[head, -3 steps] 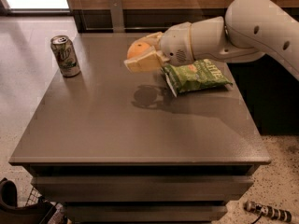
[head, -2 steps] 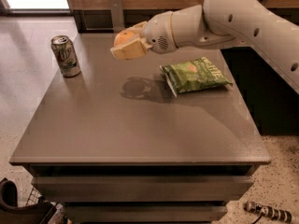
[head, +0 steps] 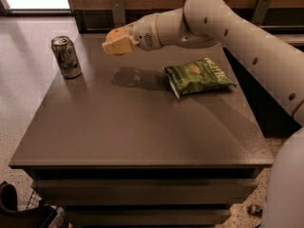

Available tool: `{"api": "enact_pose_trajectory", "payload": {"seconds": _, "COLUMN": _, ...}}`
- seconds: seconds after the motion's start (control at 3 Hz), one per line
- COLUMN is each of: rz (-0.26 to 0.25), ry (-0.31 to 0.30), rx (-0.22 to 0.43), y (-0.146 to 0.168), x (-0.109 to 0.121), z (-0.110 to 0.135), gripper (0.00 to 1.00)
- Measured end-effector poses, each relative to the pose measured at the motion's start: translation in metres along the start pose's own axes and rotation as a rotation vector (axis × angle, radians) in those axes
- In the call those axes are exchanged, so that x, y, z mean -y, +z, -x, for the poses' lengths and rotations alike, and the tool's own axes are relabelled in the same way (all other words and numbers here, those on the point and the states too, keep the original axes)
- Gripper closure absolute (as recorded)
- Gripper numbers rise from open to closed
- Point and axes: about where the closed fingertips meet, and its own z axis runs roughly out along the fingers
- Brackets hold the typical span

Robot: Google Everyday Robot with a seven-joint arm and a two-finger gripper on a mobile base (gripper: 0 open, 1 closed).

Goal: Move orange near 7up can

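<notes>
The 7up can [head: 66, 57] stands upright near the table's back left corner. My gripper [head: 116, 42] is held above the table, to the right of the can, and is shut on the orange [head: 115, 34], which shows between the pale fingers. The orange is in the air, well apart from the can. The gripper's shadow [head: 135, 77] falls on the tabletop below it.
A flat green chip bag [head: 197, 76] lies on the grey table [head: 133, 122], right of centre. My white arm [head: 237, 37] reaches in from the right, over the bag. A wooden wall with brackets runs behind the table. Dark objects lie on the floor at lower left.
My gripper has carried the orange to the left and away from the chip bag, closer to the can. The can and the bag have not moved.
</notes>
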Motion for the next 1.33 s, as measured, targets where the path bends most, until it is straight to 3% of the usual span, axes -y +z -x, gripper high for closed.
{"api": "enact_pose_trajectory", "payload": {"seconds": 0.33, "rz": 0.004, "ry": -0.005, "rx": 0.0, "y": 0.028, "x": -0.008, "z": -0.013, "gripper": 1.0}}
{"api": "enact_pose_trajectory", "payload": {"seconds": 1.0, "rz": 0.059, "ry": -0.03, "rx": 0.038, "y": 0.087, "x": -0.051, "z": -0.051, "gripper": 1.0}}
{"api": "enact_pose_trajectory", "payload": {"seconds": 1.33, "rz": 0.075, "ry": -0.034, "rx": 0.051, "y": 0.101, "x": -0.058, "z": -0.063, "gripper": 1.0}}
